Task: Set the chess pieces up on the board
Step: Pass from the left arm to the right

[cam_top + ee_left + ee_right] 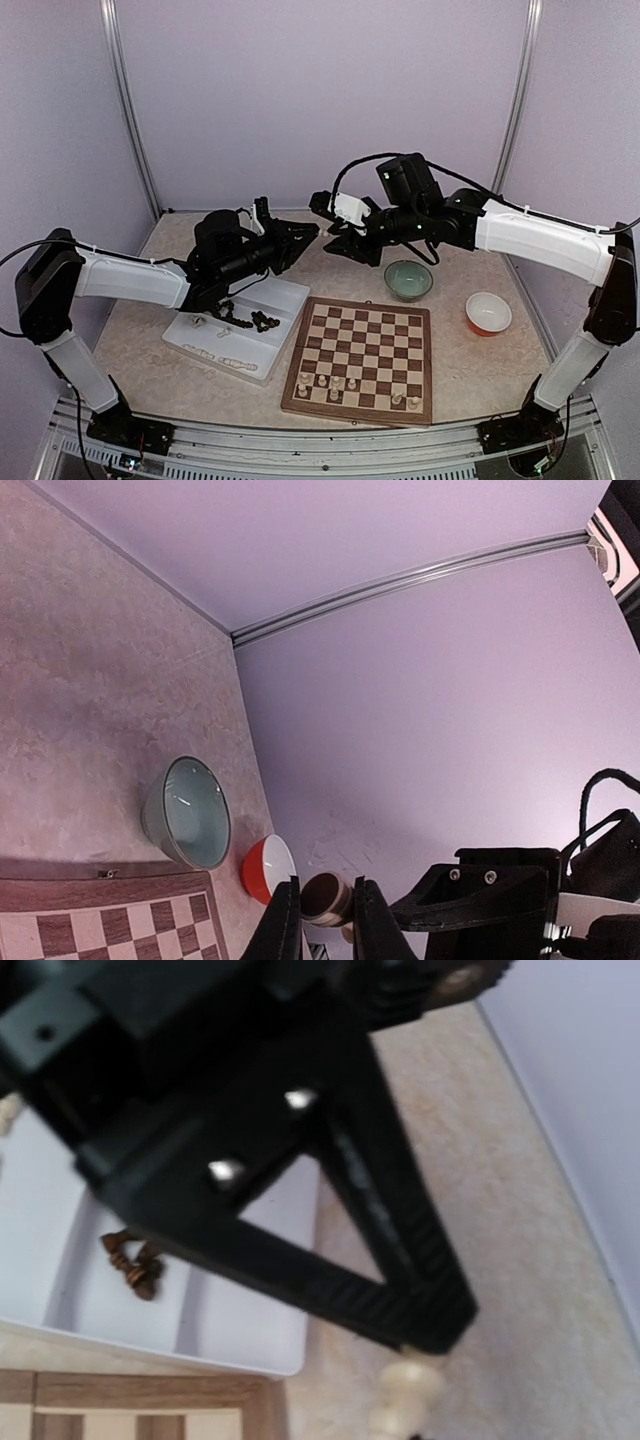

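The beige marbled worktop [480, 370] lies under both pincers, which meet tip to tip in the air above its far half. The flat square wooden chessboard [360, 335], checked tan and dark brown with a brown rim, lies on the worktop below the pincers and nearer the arm bases than they are. The white rectangular divided plastic tray [285, 300] lies below the left pincer, just beside the chessboard's left edge. The round grey-green bowl [408, 280] stands below the right pincer's wrist, just past the chessboard's far edge. The round red bowl with a white inside [488, 313] sits farther out on that pincer's right, well apart from it.

The left pincer [326, 925] is clenched on a small cream-white carved chess piece [405, 1392]. In the left wrist view its fingers [285, 925] press on either side of the piece, and in the right wrist view the piece juts from the pincer's tip. The right pincer [328, 226] is just at the left pincer's tip. It is partly open and not yet gripping.

Several cream-white pieces [335, 383] stand on the chessboard's two nearest rows, well below both pincers. A cluster of dark brown-black pieces [250, 320] lies in a tray compartment below the left pincer's wrist, and a few pale ones [235, 363] lie in the tray's nearer compartment.
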Motion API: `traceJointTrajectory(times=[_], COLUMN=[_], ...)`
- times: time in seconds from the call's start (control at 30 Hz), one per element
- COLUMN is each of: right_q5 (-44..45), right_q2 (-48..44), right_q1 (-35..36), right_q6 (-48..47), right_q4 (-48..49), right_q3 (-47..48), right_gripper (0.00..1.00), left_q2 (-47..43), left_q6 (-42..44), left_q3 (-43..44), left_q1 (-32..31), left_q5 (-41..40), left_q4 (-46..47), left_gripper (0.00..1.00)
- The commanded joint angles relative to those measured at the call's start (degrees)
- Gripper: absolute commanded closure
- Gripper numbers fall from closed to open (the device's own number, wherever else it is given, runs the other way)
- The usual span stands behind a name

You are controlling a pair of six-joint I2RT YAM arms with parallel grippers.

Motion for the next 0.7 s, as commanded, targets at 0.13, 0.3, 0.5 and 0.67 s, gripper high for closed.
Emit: traceJointTrajectory(times=[0.13,0.3,0.5,0.67], right_q5=[3.33,3.87,4.51,5.13], right_q2=[1.47,1.76,2.17,2.46], right_q1=[0.14,0.14,0.15,0.14], right_q6=[0.89,0.99,1.16,1.92], right_q4=[3.47,4.33,5.24,5.9], right_q3=[1.43,1.66,1.67,2.29], right_gripper=[0.67,0.73,0.76,0.75], left_q2=[-0.3,-0.21,0.2,1.04], left_q6=[-2.36,-2.54,-2.98,-3.37], left_q3=[0.07,-0.34,-0.19,0.26], left_q1=[0.14,-0.04,-0.17,-0.48], left_q5=[2.69,2.82,3.16,3.61], left_q4=[4.5,4.72,5.26,5.26], left_gripper=[0.9,0.9,0.9,0.9])
